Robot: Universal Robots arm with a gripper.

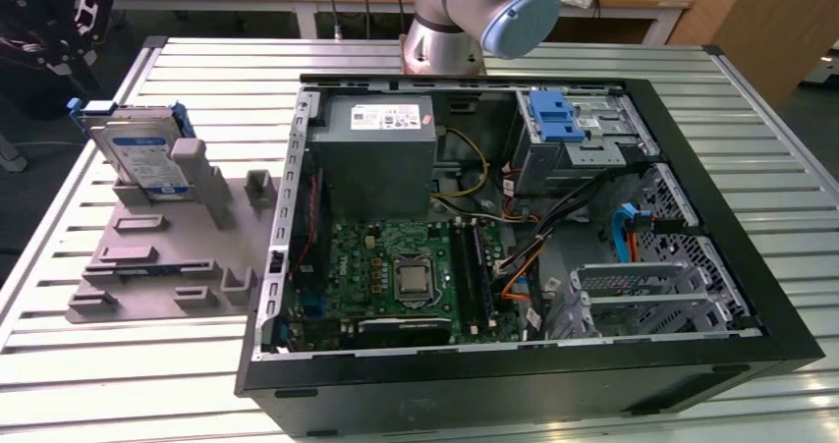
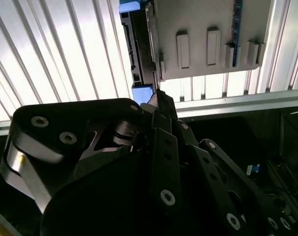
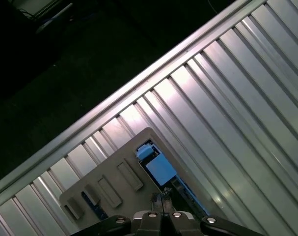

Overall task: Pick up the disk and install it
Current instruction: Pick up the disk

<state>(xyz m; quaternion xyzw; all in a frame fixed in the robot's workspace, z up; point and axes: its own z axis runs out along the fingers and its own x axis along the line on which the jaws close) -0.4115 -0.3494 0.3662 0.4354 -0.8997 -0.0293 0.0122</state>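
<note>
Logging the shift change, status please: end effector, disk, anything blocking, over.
End effector shut, empty, apart from the disk. Disk upright in grey fixture, not yet picked. Nothing seen between them.

There was one table (image 1: 118, 374). It carried one grey fixture plate (image 1: 157, 276) near its edge at the exterior view's left, and one open computer case (image 1: 525, 379). One disk (image 1: 138, 153) stood on the plate. Inside the case were one grey metal box (image 1: 380, 153), one green board (image 1: 407, 266) and one cage with a blue latch (image 1: 577, 134). One robot arm (image 1: 459, 21) rose at the far edge.
</note>
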